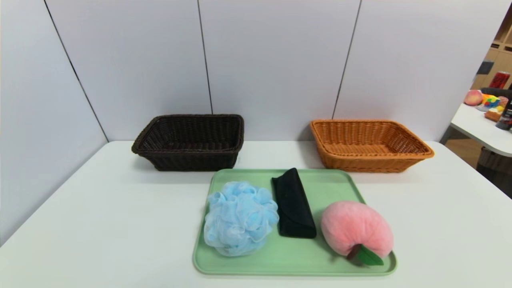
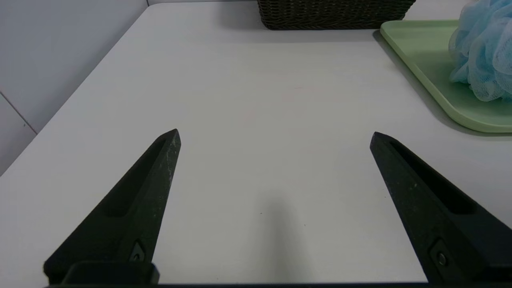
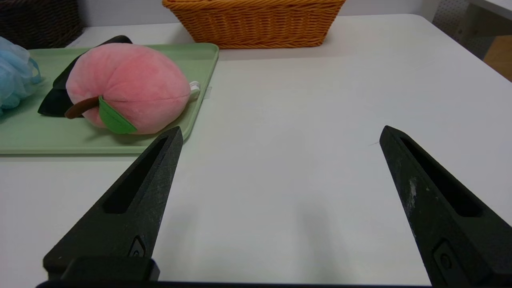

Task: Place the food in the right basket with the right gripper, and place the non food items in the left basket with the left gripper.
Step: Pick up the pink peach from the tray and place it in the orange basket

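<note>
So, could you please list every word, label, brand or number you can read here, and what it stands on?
None can be read. The peach has a white tag, its marks too small to read. The red can has markings too small to read.

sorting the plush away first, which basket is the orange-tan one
The wicker basket on the robot's right, behind the plush peach; the other is dark brown.

The white counter [image 1: 100,224] is backed by pale panels [image 1: 280,60], by which dark vertical seams are shown. Its left side is closed off by another pale panel [image 1: 36,120]. Beyond the counter's right edge, a second white table [image 1: 480,124] is seen, with wooden shelving [image 1: 502,60] set behind it. Soft shadows are cast on the counter.
</note>
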`<state>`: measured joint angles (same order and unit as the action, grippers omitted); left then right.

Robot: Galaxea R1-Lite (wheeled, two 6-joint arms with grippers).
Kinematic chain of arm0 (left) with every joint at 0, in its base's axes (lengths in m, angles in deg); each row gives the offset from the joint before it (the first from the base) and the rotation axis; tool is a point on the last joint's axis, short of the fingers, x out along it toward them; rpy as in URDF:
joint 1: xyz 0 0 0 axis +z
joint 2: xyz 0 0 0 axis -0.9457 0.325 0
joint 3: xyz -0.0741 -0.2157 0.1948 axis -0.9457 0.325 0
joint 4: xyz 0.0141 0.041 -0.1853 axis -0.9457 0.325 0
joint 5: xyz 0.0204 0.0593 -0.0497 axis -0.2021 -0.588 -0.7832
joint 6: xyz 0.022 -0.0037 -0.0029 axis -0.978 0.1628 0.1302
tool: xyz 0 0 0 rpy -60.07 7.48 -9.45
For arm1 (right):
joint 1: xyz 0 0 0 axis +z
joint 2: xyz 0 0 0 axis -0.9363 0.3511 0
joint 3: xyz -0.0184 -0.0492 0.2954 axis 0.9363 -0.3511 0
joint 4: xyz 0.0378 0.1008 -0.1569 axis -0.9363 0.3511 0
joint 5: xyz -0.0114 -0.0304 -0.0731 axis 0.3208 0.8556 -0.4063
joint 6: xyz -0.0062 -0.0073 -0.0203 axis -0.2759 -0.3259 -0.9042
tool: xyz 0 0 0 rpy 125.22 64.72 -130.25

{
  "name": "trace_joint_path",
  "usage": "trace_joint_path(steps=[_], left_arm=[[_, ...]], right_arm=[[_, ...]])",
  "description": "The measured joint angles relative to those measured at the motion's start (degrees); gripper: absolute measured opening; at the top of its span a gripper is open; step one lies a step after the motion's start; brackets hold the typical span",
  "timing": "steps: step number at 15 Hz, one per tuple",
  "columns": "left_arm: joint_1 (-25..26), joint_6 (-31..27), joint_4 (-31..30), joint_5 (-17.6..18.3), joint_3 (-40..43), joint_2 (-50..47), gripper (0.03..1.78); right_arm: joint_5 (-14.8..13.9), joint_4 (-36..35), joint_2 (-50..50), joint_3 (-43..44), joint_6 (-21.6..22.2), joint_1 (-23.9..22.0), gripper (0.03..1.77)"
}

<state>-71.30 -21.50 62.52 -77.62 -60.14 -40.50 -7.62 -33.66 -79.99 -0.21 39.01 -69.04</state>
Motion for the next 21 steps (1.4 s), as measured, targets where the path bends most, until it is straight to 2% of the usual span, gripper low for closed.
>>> trace_joint_path(steps=[12, 16, 21], left_arm=[[0.0, -1.3, 0.0, 0.2, 0.0, 0.0, 1.69], [0.0, -2.5, 0.9, 0.9, -0.9, 0.0, 1.69], [0.0, -1.8, 9.8, 1.4, -8.9, 0.8, 1.69]], right_arm=[[0.0, 0.0, 0.0, 0.0, 0.0, 0.0, 1.7], [0.2, 1.0, 0.0, 0.4, -1.4, 0.0, 1.7], [0.8, 1.2, 0.1, 1.5, -1.2, 0.0, 1.7]])
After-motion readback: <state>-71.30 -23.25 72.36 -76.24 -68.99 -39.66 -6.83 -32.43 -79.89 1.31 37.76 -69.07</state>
